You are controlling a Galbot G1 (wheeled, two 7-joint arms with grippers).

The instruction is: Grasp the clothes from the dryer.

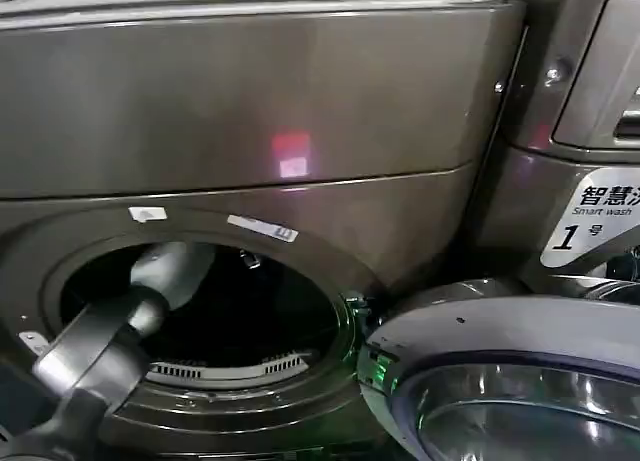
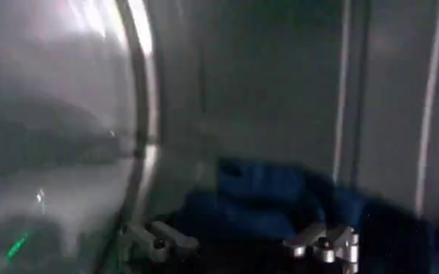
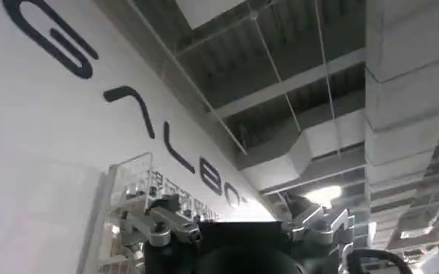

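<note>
Left arm (image 1: 90, 351) reached from the near lower corner of the head view into the round opening of the dryer (image 1: 200, 311), its door (image 1: 510, 381) swung open to the right. Left pincer (image 2: 241, 244) sat inside the drum, fingers (image 2: 163, 242) spread apart, released, gripping nothing. Blue clothes (image 2: 267, 197) lay just beyond and between the fingertips, against the drum wall. Right pincer (image 3: 238, 231) pointed up at a ceiling, away from the dryer; fingers apart, holding nothing.
</note>
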